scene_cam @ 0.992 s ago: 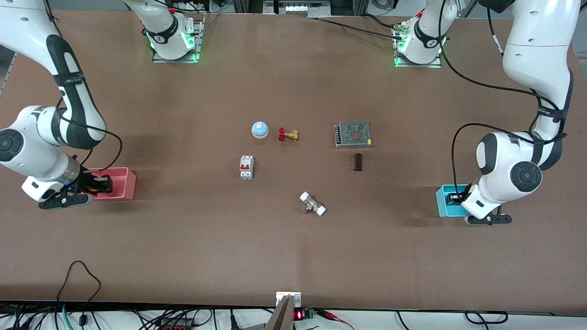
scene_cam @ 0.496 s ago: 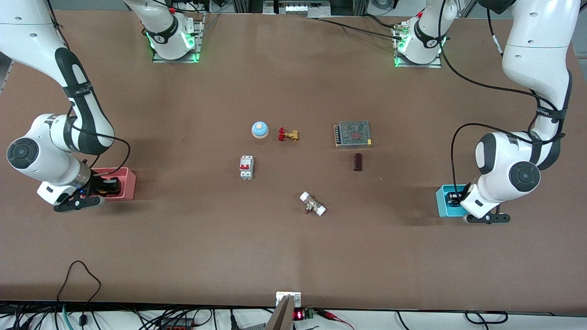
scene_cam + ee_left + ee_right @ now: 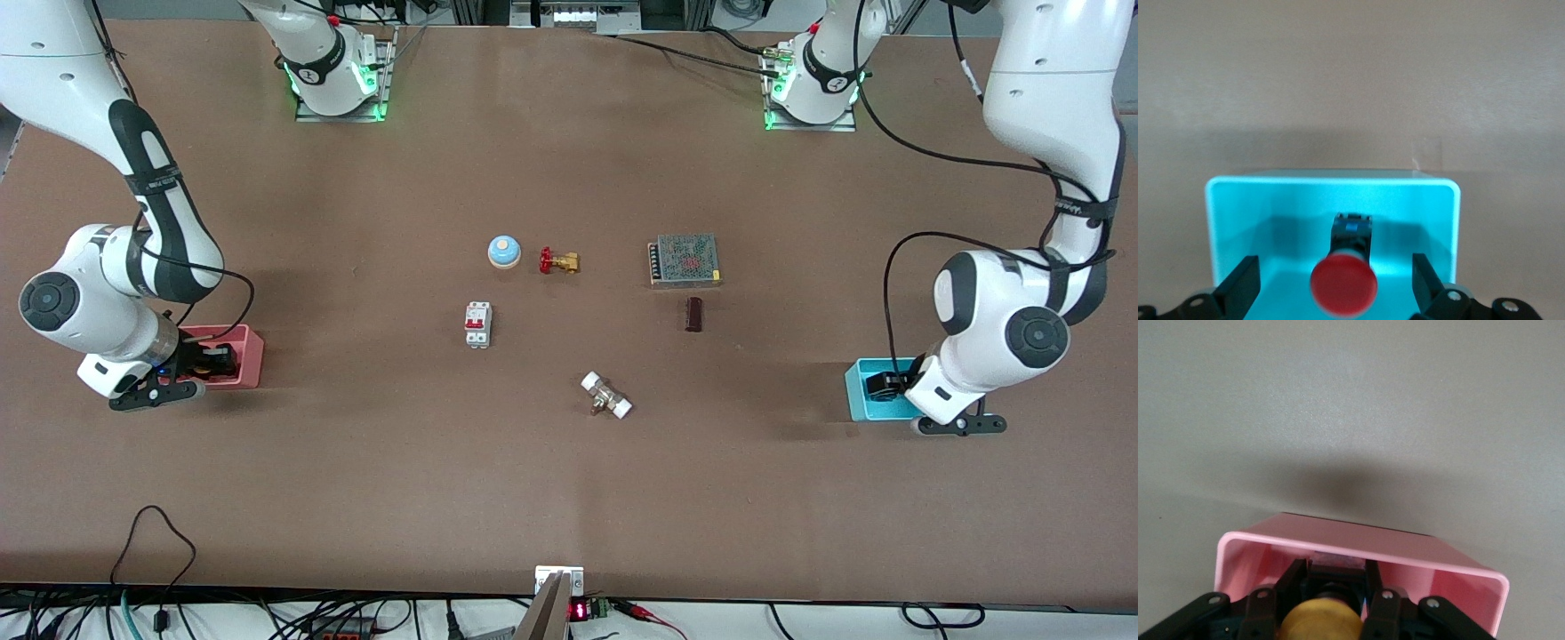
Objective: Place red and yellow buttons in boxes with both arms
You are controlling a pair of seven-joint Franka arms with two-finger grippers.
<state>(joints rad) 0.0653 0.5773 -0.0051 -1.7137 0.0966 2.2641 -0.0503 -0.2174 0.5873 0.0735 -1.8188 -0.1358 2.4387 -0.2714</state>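
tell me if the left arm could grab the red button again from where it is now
Probably yes. The left gripper hangs open right over the cyan box, and the red button lies in the box between its spread fingers with nothing covering it.

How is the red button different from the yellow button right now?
The red button lies in the cyan box; the yellow button is in the pink box. The left gripper is open and clear of the red one; the right gripper is shut on the yellow one. Both have round caps.
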